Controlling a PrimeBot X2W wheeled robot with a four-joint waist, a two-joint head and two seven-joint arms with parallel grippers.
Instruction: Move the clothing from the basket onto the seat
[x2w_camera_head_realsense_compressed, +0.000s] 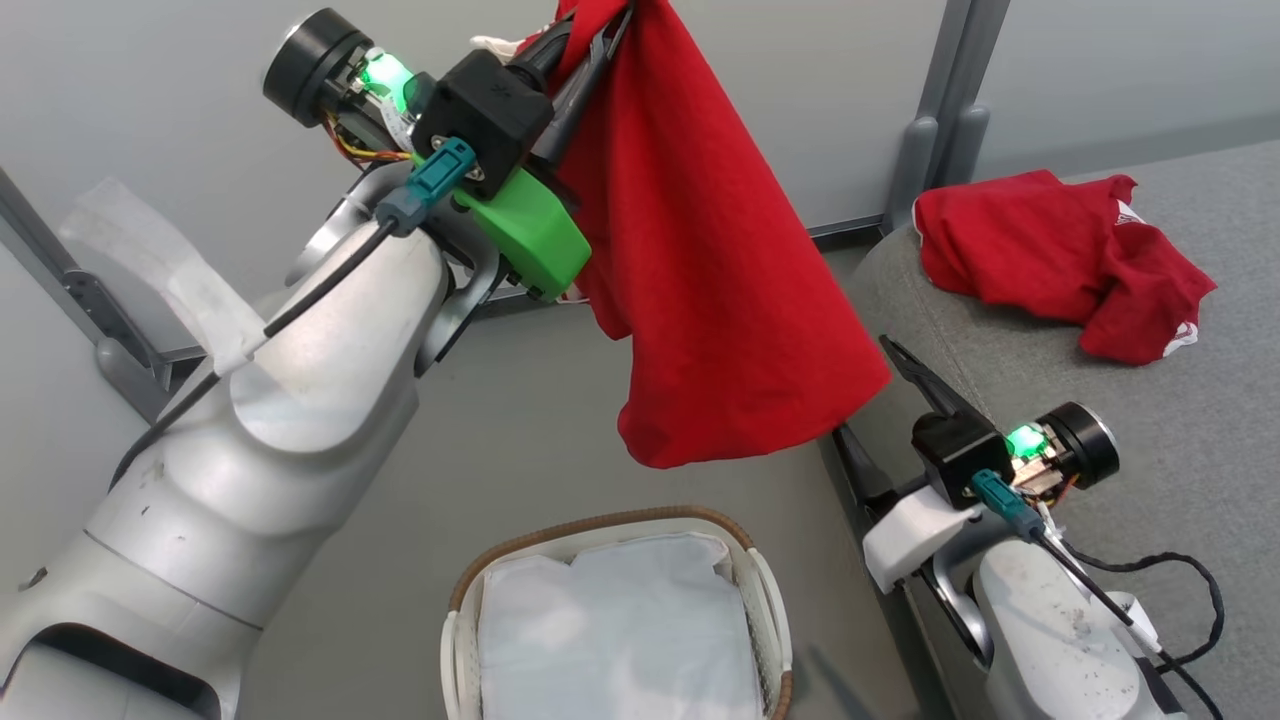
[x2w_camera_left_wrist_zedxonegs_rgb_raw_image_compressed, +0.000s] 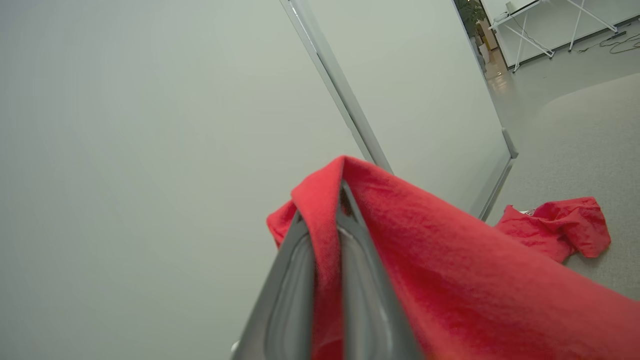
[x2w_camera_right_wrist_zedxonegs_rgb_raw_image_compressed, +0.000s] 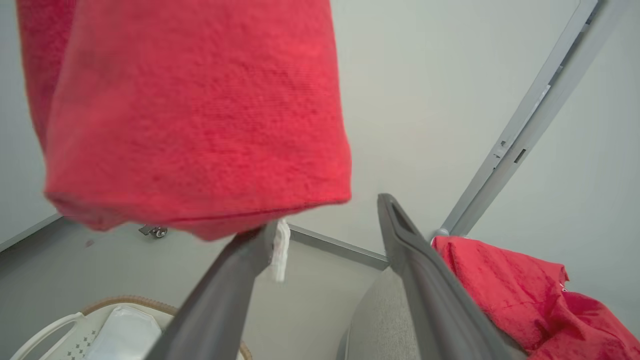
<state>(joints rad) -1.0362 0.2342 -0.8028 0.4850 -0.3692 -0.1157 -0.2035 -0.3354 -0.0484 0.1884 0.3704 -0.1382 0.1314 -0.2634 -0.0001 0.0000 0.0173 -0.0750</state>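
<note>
My left gripper (x2w_camera_head_realsense_compressed: 600, 35) is raised high and shut on a red piece of clothing (x2w_camera_head_realsense_compressed: 720, 280), which hangs loose above the floor beyond the basket (x2w_camera_head_realsense_compressed: 600, 525). In the left wrist view the fabric (x2w_camera_left_wrist_zedxonegs_rgb_raw_image_compressed: 450, 280) is pinched between the gripper's (x2w_camera_left_wrist_zedxonegs_rgb_raw_image_compressed: 330, 197) closed fingers and drapes to the right. The basket holds a white liner (x2w_camera_head_realsense_compressed: 620, 630). A second red garment (x2w_camera_head_realsense_compressed: 1050, 260) lies crumpled on the grey seat (x2w_camera_head_realsense_compressed: 1180, 420). My right gripper (x2w_camera_head_realsense_compressed: 862, 388) stands open at the seat's left edge, just under the hanging cloth's hem (x2w_camera_right_wrist_zedxonegs_rgb_raw_image_compressed: 190, 110), with nothing between its fingers (x2w_camera_right_wrist_zedxonegs_rgb_raw_image_compressed: 425, 280).
Grey partition panels with metal posts (x2w_camera_head_realsense_compressed: 935, 130) stand behind the seat and the floor. A black cable (x2w_camera_head_realsense_compressed: 1190, 580) lies on the seat beside my right arm. A small caster wheel (x2w_camera_right_wrist_zedxonegs_rgb_raw_image_compressed: 157, 231) shows at the foot of the far panel.
</note>
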